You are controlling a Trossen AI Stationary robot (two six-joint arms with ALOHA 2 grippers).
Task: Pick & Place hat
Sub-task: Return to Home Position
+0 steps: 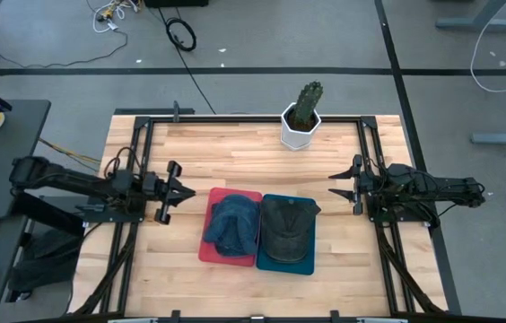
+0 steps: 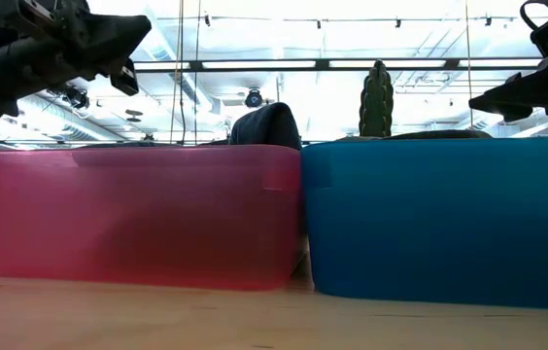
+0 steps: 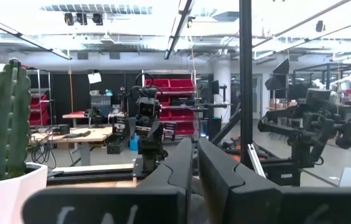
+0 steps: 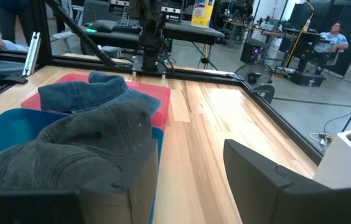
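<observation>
A blue denim hat [image 1: 233, 224] lies in a red bin [image 1: 208, 249] at the table's middle. A dark grey hat [image 1: 287, 230] lies in a blue bin [image 1: 307, 266] right beside it. Both hats show in the right wrist view, the grey one [image 4: 70, 155] nearer and the blue one [image 4: 94, 96] behind it. My left gripper [image 1: 190, 191] is shut and empty, hovering left of the red bin. My right gripper [image 1: 331, 185] is open and empty, right of the blue bin and a little toward the far edge. In the low view only the blue hat's top [image 2: 266, 126] rises over the red bin's rim.
A cactus in a white pot [image 1: 300, 124] stands at the table's far edge, behind the bins. A black frame [image 1: 145, 126] runs around the tabletop. Bare wood lies between each gripper and the bins and along the near edge.
</observation>
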